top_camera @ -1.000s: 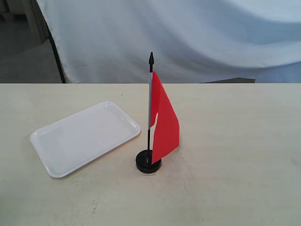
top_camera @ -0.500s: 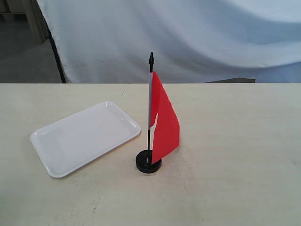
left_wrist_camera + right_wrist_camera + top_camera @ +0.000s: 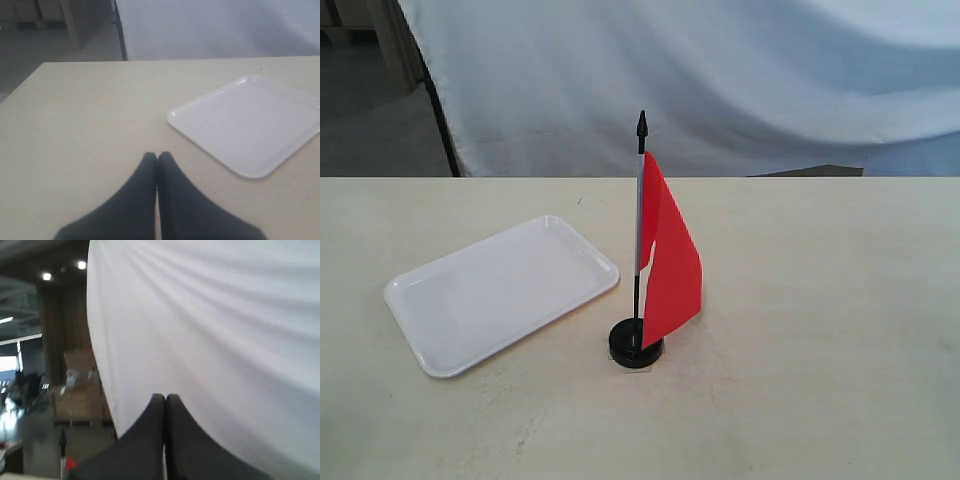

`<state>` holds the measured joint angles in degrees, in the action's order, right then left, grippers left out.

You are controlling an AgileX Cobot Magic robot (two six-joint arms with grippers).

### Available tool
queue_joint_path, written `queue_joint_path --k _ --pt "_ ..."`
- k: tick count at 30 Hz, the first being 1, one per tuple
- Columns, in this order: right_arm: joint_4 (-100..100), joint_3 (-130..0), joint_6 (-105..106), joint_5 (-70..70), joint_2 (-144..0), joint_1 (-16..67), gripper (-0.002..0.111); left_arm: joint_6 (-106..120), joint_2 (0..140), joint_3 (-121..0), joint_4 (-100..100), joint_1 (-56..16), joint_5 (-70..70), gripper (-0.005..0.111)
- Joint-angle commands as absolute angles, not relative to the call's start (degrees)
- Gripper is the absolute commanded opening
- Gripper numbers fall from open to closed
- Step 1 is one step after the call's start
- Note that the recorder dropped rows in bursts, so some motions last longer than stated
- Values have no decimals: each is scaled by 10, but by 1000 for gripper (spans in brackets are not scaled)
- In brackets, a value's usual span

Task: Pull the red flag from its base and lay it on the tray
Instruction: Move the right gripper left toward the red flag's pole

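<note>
flag [image 3: 672,262]: thin red cloth, smooth and matt, with one soft fold
pole [image 3: 639,215]: upper stretch was silvery with a slight shine; lower stretch and pointed tip were black and looked like plastic
base [image 3: 635,345]: black plastic, smooth, with a faint sheen along its edge
tray [image 3: 500,292]: white plastic, smooth and glossy, with light glinting off the raised rim
worktop [image 3: 820,330]: pale wood-look surface, matt, with faint grain and small scuffs
backdrop [image 3: 720,80]: white cloth, matt, draped in broad creases
left hand [image 3: 157,156]: fingers were black, matt and smooth; material unclear
right hand [image 3: 165,397]: the same black matt finish
</note>
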<state>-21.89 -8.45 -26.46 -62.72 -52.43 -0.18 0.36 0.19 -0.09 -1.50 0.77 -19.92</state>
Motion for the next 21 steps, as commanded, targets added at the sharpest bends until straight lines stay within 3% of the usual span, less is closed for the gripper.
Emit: queue_joint_path --k 1,12,21 --pt "-318 -116 -215 -700 -697 -3 -1 0 0 0 -16 7 -197 0" --pt "-610 -314 -281 -700 -1081 2 -1 0 0 0 -16 7 -197 0" --pt "-697 -407 -305 -700 -1199 78 -1 0 0 0 -16 7 -197 0"
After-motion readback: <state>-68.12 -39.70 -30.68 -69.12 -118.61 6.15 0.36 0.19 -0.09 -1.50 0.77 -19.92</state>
